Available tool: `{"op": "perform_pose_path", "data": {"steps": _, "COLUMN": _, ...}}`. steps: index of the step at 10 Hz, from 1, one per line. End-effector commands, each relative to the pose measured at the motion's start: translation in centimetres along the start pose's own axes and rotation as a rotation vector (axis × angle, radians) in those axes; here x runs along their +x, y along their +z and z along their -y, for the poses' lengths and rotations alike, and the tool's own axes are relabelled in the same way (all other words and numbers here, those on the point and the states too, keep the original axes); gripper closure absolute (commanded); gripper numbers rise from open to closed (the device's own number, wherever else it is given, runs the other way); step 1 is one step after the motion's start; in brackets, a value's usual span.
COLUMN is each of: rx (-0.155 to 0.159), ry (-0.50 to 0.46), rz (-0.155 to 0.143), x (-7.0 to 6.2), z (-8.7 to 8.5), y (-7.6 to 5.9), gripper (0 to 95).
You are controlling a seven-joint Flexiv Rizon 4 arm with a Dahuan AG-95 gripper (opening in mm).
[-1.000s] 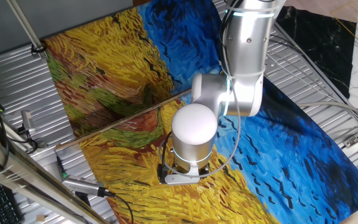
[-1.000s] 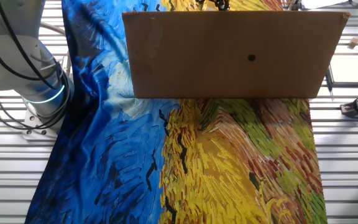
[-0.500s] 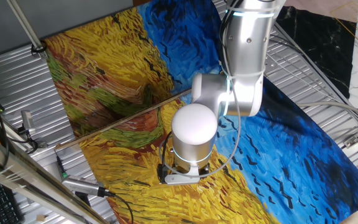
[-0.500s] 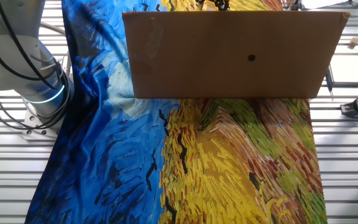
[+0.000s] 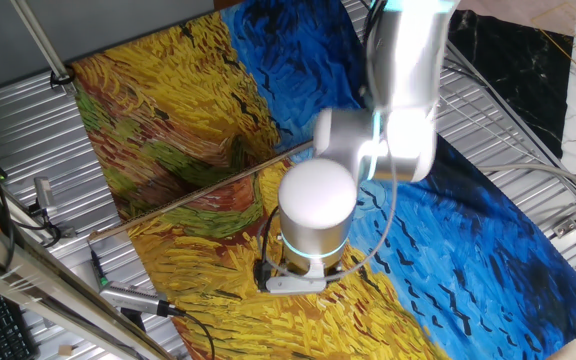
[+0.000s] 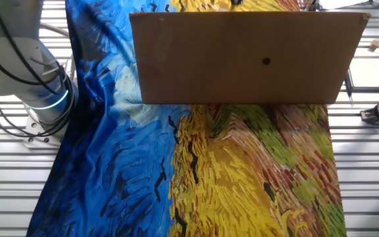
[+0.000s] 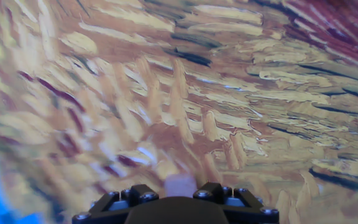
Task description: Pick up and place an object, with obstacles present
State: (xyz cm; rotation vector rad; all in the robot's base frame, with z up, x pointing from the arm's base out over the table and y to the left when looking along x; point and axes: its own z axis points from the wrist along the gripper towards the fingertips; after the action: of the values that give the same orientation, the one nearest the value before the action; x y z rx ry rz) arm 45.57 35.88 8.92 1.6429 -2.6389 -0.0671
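Below the wrist, in the hand view, a small pale blur that is prob. the cube (image 7: 180,185) sits at the bottom edge of the frame, just above the tool (image 7: 178,198) housing and roughly on its centreline; motion blur stops any firm call on whether it is gripped or lying on the cloth. Fingers are visible at the bottom edge of the hand view, with a gap between them. From one fixed view the arm (image 5: 398,110) hangs over the near yellow part of the painted cloth (image 5: 188,110), w/ the wrist body hiding the tool tip and the cube. Key relation: the cardboard panel stands upright on the cloth to the far-left of the wrist, its long axis running diagonally from the near-left cloth edge up toward the arm, where its right end passes out of sight behind the elbow. Wrist is on the near side of the panel, close to but apart from it. Any travel toward the far half of the cloth would prob. have to clear that line; travel rightward toward the blue area looks unobstructed. In the other fixed view the cardboard panel (image 6: 245,58) screens the working area, so only the arm base (image 6: 25,72) shows at left.
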Motion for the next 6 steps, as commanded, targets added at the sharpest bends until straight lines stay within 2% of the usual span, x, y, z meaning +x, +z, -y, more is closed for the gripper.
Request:
{"op": "perform_pose_path", "data": {"steps": 1, "rx": -0.003, "ry": 0.020, "rz": -0.007, "x": -0.18, "z": -0.55, "y": -1.90, "gripper": 38.0}}
{"op": "perform_pose_path", "data": {"steps": 6, "rx": -0.001, "ry": 0.015, "rz": -0.005, "x": 0.40, "z": -0.78, "y": -2.56, "gripper": 38.0}}
